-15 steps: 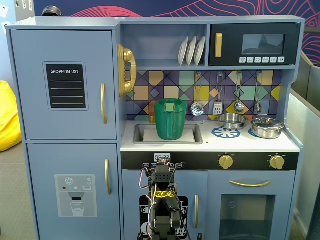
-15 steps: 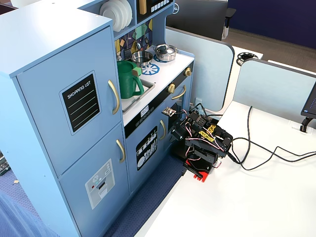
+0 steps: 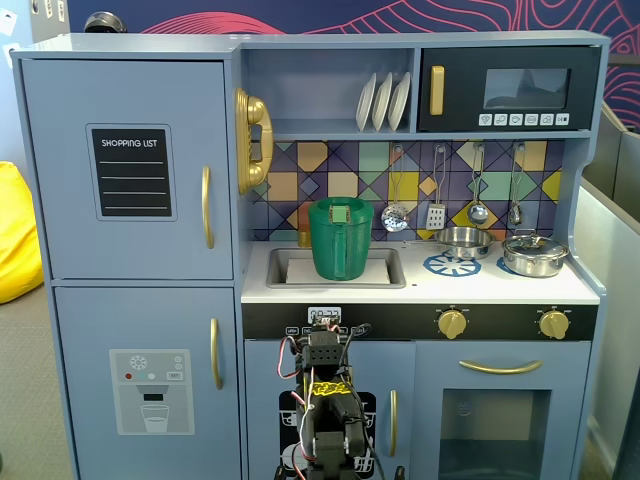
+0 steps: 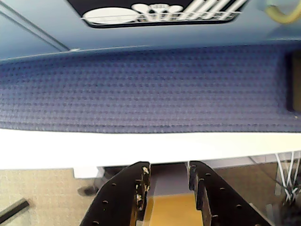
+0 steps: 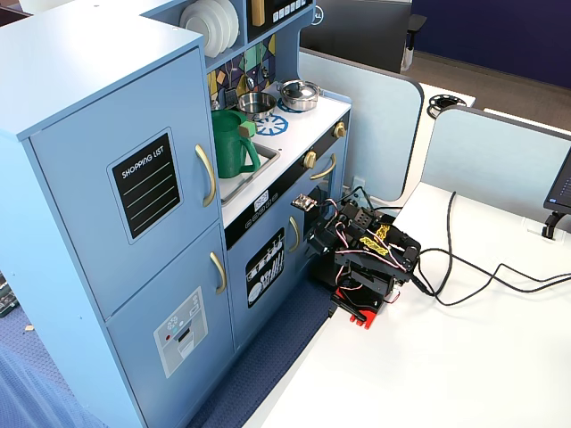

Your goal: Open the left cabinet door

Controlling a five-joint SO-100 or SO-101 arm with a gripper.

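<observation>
Blue-grey panels make up the toy kitchen, and the left cabinet door (image 3: pixel 127 168) fills the upper part of its tall fridge column, at the left in both fixed views. It carries a black chalkboard panel (image 3: pixel 131 171) headed with a shopping list, and its curved gold handle (image 3: pixel 207 207) runs upright along the edge nearest the sink; the hinges are therefore probably on the far side, so a pull at the handle should swing it out. No gap shows around it, so it looks fully shut. The arm (image 5: pixel 364 259) sits folded low on the white table (image 5: pixel 428 357) in front of the lower cupboards, well apart from that handle and below it. In the wrist view the gripper (image 4: pixel 168 181) points down toward the blue carpet (image 4: pixel 150 89) and the table edge, its jaws slightly parted with nothing between them. Judging by this, the reach has not yet begun.
</observation>
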